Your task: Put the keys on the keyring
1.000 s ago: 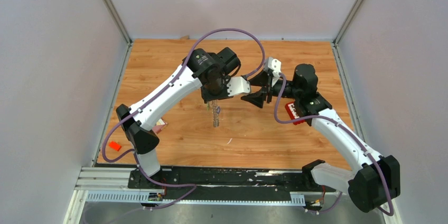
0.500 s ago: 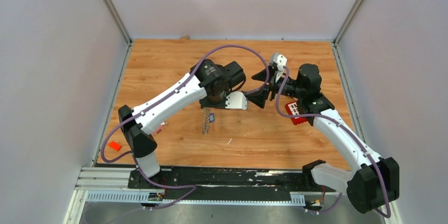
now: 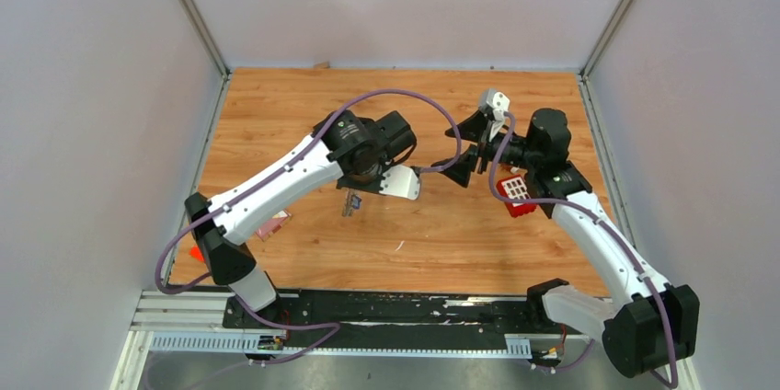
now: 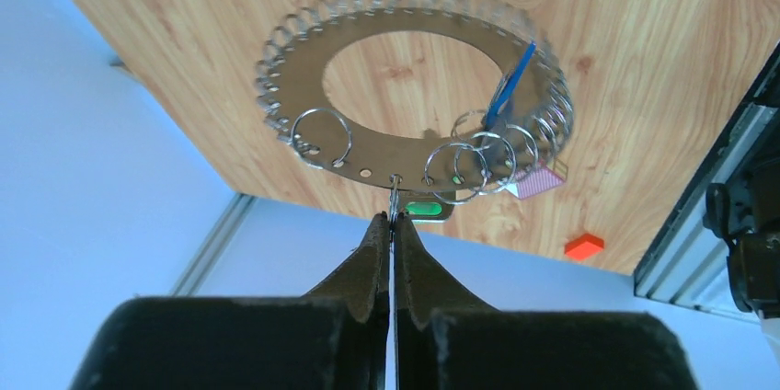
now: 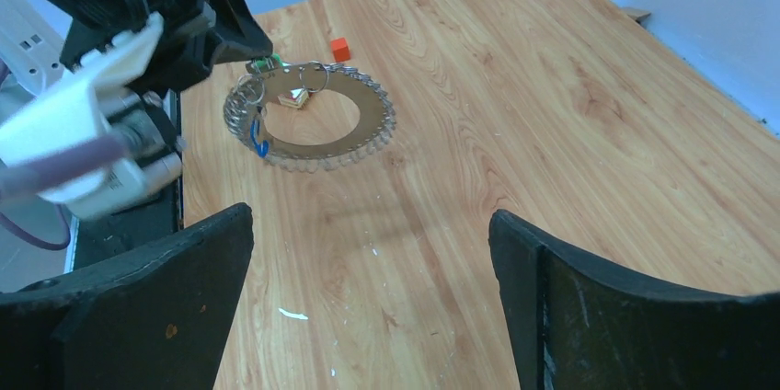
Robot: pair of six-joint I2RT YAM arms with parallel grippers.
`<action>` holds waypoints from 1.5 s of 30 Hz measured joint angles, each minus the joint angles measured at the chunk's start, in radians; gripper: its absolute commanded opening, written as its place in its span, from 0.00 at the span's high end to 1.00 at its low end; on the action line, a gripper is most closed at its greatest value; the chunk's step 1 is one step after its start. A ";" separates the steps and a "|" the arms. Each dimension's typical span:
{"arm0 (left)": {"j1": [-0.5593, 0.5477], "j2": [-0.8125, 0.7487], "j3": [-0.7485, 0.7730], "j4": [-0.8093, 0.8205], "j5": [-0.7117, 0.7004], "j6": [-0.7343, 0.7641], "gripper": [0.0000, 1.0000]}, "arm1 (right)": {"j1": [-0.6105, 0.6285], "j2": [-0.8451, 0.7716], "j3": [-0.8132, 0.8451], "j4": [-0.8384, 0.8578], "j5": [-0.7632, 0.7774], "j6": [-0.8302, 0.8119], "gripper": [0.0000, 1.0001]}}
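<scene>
The keyring, a wide silver toothed disc with small split rings along its rim, hangs from my left gripper. That gripper is shut on a thin wire loop at the disc's edge. A blue key hangs among the split rings, and a green key sits at the rim just beyond my fingertips. In the right wrist view the keyring hovers over the wood with the blue key on its near side. My right gripper stands wide open and holds nothing, some way right of the ring. From above, the keyring dangles under the left wrist.
A red block with white squares lies by the right arm. A pink card and a small orange block lie near the left arm's base. White walls enclose the wooden table on three sides.
My left arm has shifted slightly left, carrying the keyring. My right gripper has stayed roughly in place and opened wider.
</scene>
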 measured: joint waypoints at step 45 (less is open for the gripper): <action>0.060 -0.090 0.049 0.239 0.563 -0.148 1.00 | 0.258 0.139 0.043 0.072 -0.135 -0.042 0.69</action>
